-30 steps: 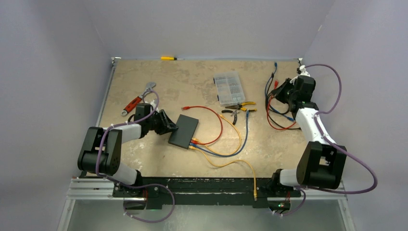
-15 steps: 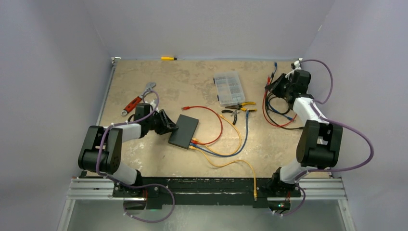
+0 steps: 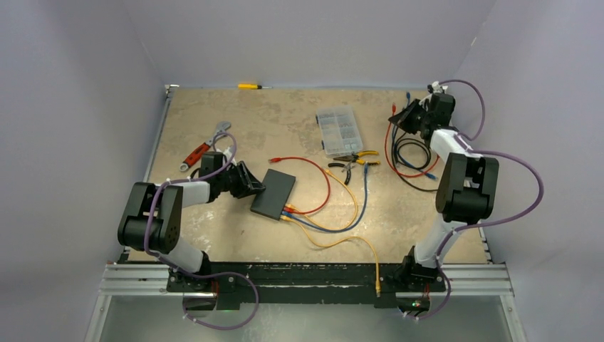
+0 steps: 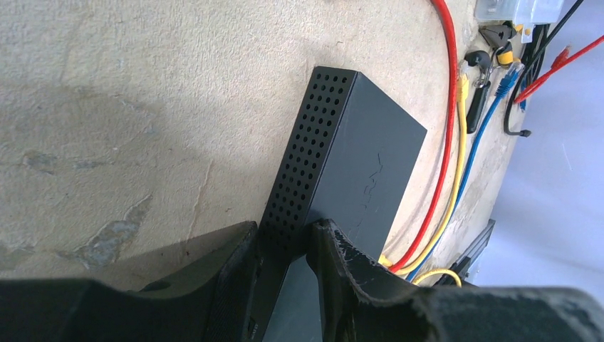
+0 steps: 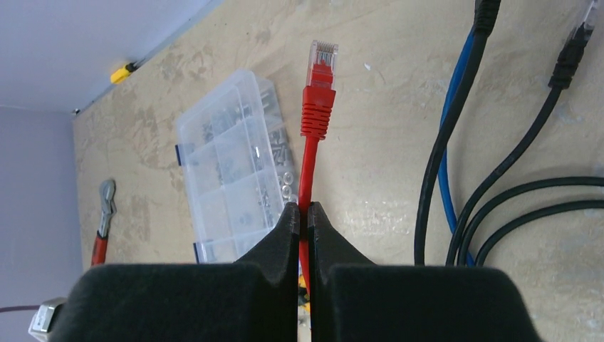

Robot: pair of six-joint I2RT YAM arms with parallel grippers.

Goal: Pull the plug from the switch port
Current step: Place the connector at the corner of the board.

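Your left jaws (image 4: 285, 231) pinched one edge of the switch (image 3: 273, 193), which lay flat near the middle of the worktop (image 3: 285, 114). Your right jaws (image 5: 303, 210) were pressed tight on a red cable (image 5: 308, 164) just below its plug (image 5: 318, 78), off at the far right corner. That plug was free and well apart from the switch, so I think the pull was done. Other red, blue and yellow cables (image 3: 299, 212) sat in the switch's right edge. What was left, I think, was to put the red cable down. Only the top view showed both arms at once. Only the right wrist view showed the bare plug tip up close
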